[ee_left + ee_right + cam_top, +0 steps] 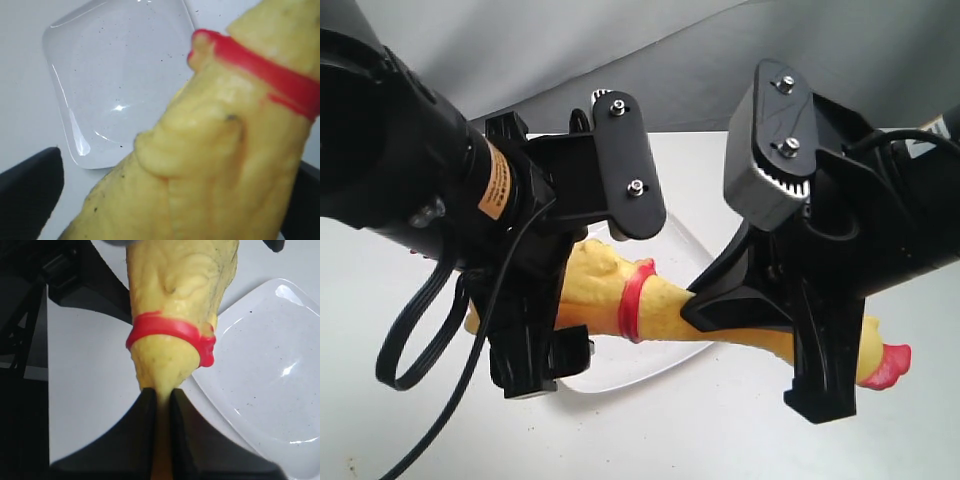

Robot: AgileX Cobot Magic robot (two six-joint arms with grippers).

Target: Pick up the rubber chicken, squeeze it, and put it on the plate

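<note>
Inspector A: Status of the left arm [380, 130]?
Inspector B: It is slanting down from the upper left. The left gripper [167, 210] is standing wide, fingers [30, 195] well apart.
Inspector A: And the right arm [905, 215]?
Inspector B: It is slanting in from the right. The right gripper [161, 402] is pinching, jaws almost touching.

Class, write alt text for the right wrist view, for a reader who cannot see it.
Two black fingers pinch the thin neck of a yellow rubber chicken, just past its red ring. A glossy white plate lies on a white table behind it, and another black arm shows at the edge.
</note>
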